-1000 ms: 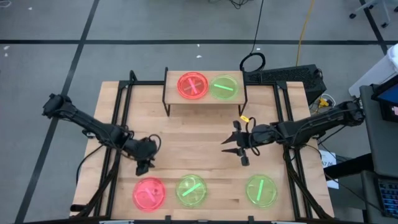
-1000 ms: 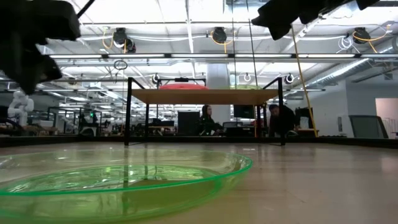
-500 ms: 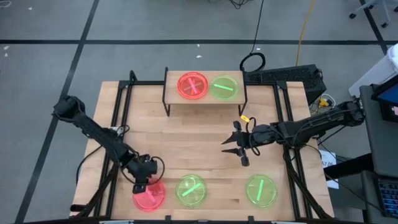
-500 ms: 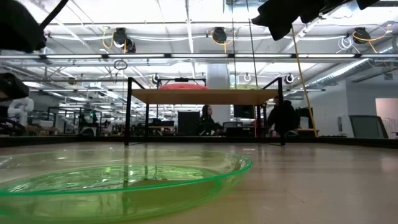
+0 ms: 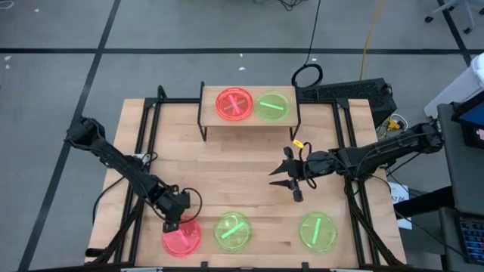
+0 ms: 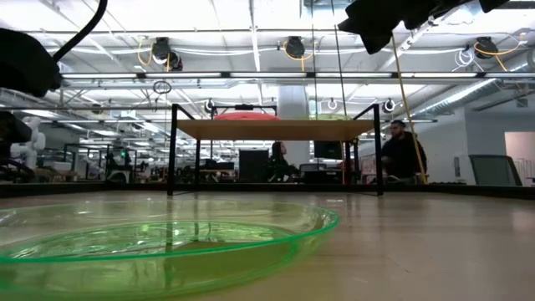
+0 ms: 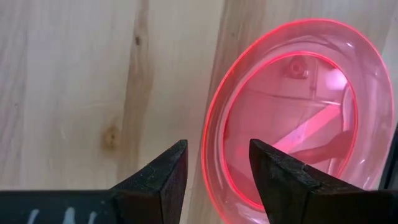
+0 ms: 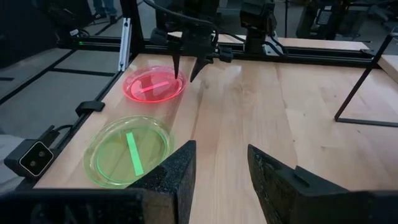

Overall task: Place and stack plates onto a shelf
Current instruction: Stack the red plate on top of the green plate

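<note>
With its fingers spread astride the pink plate (image 5: 181,236)'s rim at table seven o'clock, left gripper (image 5: 172,221) begins pickup; next, pinch, lift toward the shelf (image 5: 208,117) at twelve. Right gripper (image 5: 290,181) waits spread mid-table.

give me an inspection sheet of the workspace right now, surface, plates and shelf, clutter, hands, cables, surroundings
Surface: wooden table, black rails along both sides.
Job's things: shelf at the far edge carries a pink plate and a green plate; near edge holds a pink plate and two green plates.
Clutter: nothing seen.
Hands: left hand open, straddling the near pink plate's rim; right hand open above mid-table, empty.
Cables: black loop and yellow cable behind the table.
Surroundings: person standing beyond.
</note>
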Controlling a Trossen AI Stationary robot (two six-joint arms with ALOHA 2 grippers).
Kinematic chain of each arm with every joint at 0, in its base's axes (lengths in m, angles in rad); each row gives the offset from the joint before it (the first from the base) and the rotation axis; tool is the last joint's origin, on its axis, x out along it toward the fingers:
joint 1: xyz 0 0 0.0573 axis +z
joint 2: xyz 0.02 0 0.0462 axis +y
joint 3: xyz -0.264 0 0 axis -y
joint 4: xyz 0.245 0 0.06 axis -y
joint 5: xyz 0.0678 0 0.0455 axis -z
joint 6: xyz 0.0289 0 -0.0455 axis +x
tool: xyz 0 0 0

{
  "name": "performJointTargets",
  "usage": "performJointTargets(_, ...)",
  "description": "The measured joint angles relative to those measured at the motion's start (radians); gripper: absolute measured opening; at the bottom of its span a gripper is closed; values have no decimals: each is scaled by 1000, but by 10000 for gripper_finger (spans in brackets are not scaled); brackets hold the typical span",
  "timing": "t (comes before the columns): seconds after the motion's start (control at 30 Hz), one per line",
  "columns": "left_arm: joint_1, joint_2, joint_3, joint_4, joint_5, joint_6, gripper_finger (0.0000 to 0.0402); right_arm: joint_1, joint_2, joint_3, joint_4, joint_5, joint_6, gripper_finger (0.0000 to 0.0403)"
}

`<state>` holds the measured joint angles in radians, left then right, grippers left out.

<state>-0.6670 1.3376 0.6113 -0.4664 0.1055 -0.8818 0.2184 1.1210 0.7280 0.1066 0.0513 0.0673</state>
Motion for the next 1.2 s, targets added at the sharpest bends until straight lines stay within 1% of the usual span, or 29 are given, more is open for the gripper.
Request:
performJointTargets(0.17,-1,0,-17,27,0,3,177,0,0,0,0,0,-1,130)
performJointTargets(0.33,-7,-5,-108,249,11,-20,177,0,0,0,-1,0,-2,130)
performJointTargets(0.4,-7,-5,-140,290,23,-49,177,0,0,0,-2,0,-3,130)
performJointTargets(0.5,-11,-8,-159,308,24,-80,177,0,0,0,-2,0,-3,130)
performJointTargets(0.8,-16,-8,-163,307,3,-82,174,0,0,0,-3,0,-4,130)
performJointTargets(0.9,-16,-7,-164,304,-1,-81,153,0,0,0,-3,0,-4,130)
performJointTargets(1.03,-15,-6,-165,296,-5,-45,103,0,0,0,-3,0,-4,130)
performJointTargets(1.2,-14,-6,-162,289,-10,-43,44,0,0,0,-3,0,-4,130)
